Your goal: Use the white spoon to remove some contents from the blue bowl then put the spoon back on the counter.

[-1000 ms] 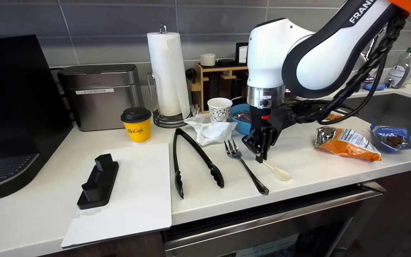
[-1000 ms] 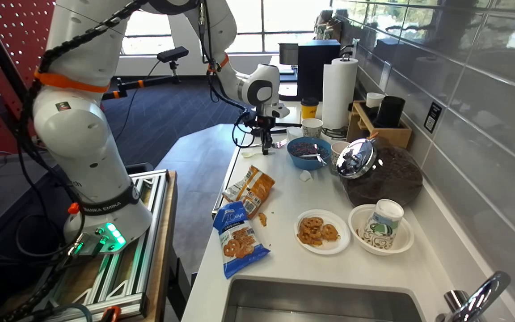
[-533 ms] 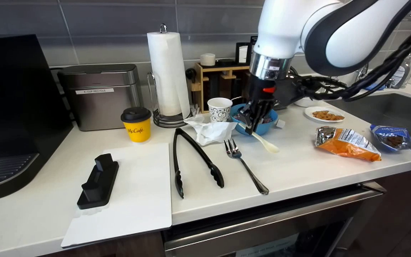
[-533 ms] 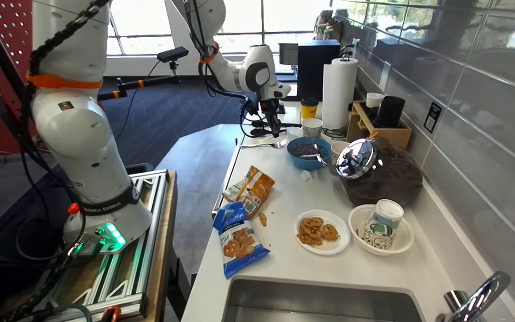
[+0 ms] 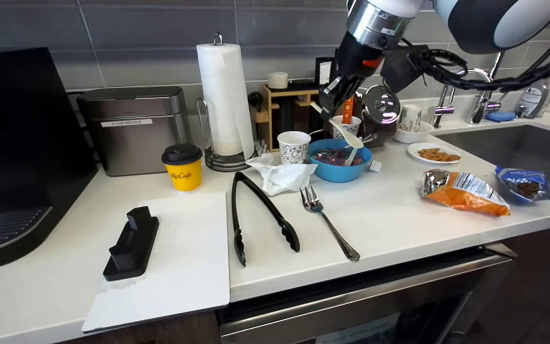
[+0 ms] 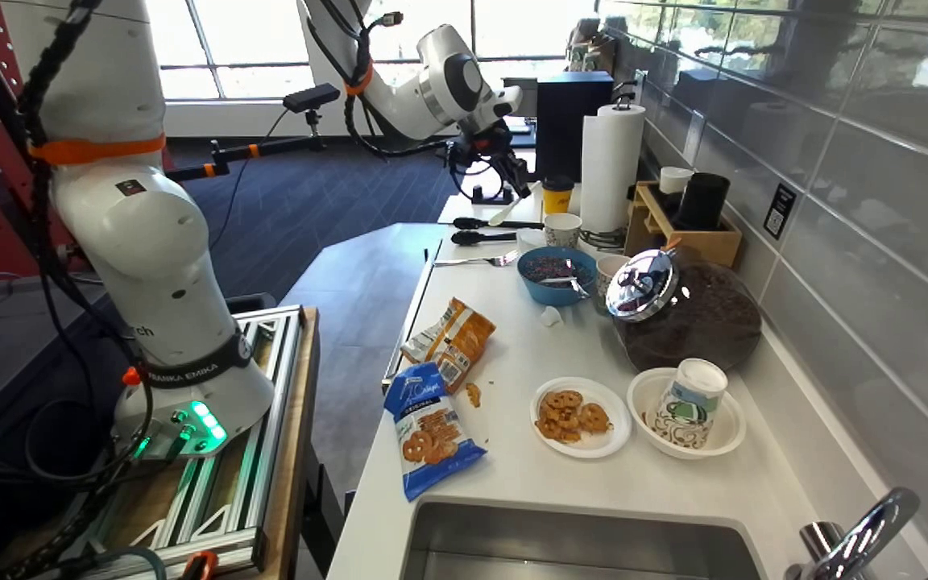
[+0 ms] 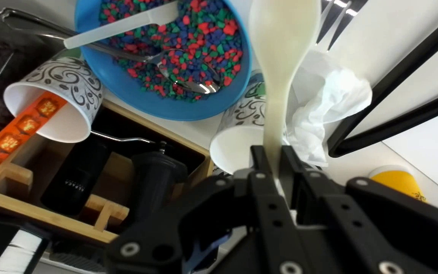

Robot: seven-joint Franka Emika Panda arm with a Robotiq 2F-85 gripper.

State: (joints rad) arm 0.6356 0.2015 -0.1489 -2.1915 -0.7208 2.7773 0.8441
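White spoon (image 7: 278, 87) pinched in my gripper (image 7: 274, 156) has risen from near the counter's (image 5: 399, 210) front edge, ready to scoop but seemingly not yet over the blue bowl (image 5: 337, 174).

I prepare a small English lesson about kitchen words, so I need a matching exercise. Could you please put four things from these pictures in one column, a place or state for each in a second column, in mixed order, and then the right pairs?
Column one
1. white spoon
2. blue bowl
3. black tongs
4. yellow McCafé cup

Column two
A. topped with a dark lid
B. lying spread open on the counter
C. clamped in the gripper
D. holding red, green and blue bits

Right pairs: 1-C, 2-D, 3-B, 4-A
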